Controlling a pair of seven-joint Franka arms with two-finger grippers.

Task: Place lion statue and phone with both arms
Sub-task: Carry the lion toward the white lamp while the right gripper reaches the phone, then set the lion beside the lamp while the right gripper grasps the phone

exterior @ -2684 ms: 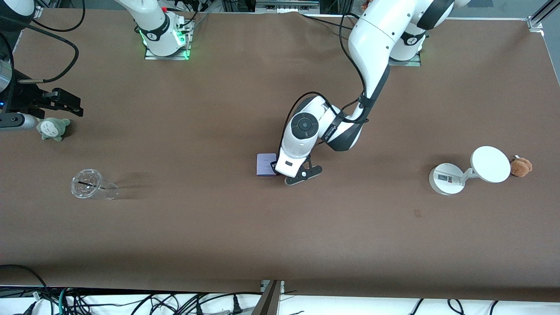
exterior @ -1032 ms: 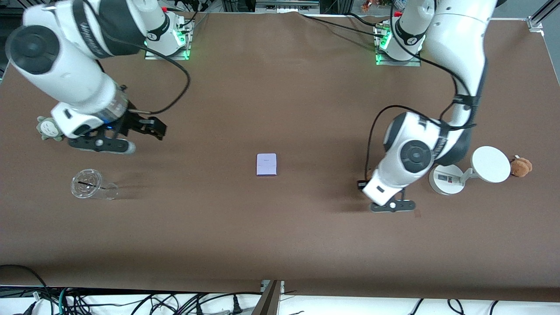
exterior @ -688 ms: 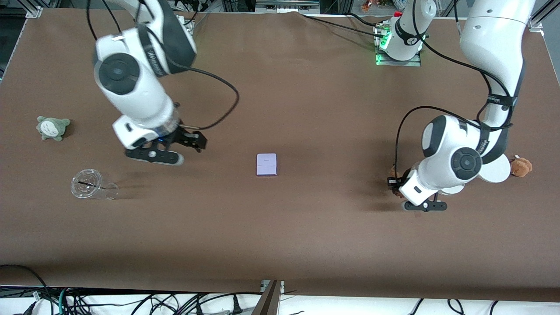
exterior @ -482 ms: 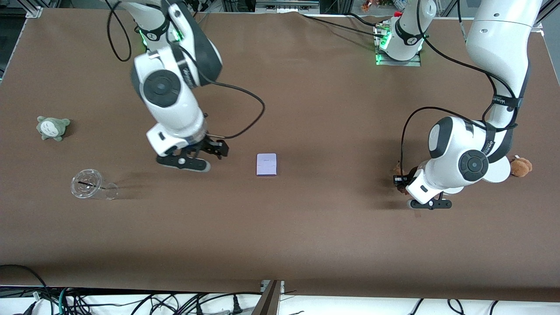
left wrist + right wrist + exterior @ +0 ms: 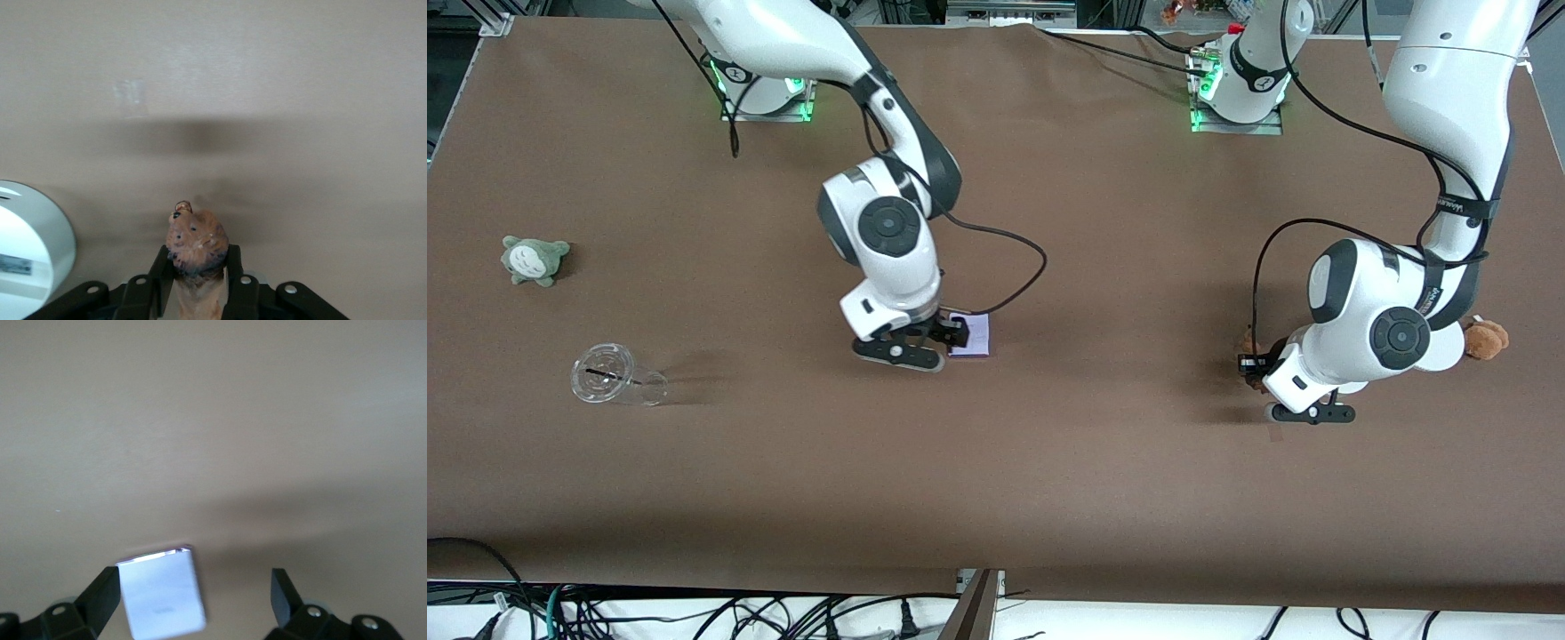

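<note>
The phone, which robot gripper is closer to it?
Right. The right gripper is open directly over the phone. The left gripper, shut on the lion statue, is off toward the left arm's end of the table.

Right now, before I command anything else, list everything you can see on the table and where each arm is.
phone: one, pale lavender, mid-table.
lion statue: one, orange-brown, in the left gripper.
white stand: one, partly hidden under the left arm.
brown plush: one, beside the stand.
grey-green plush: one, right arm's end.
clear cup: one, on its side, nearer the camera than that plush.
table: brown.
right gripper: open, over the phone.
left gripper: shut on the lion statue.
</note>
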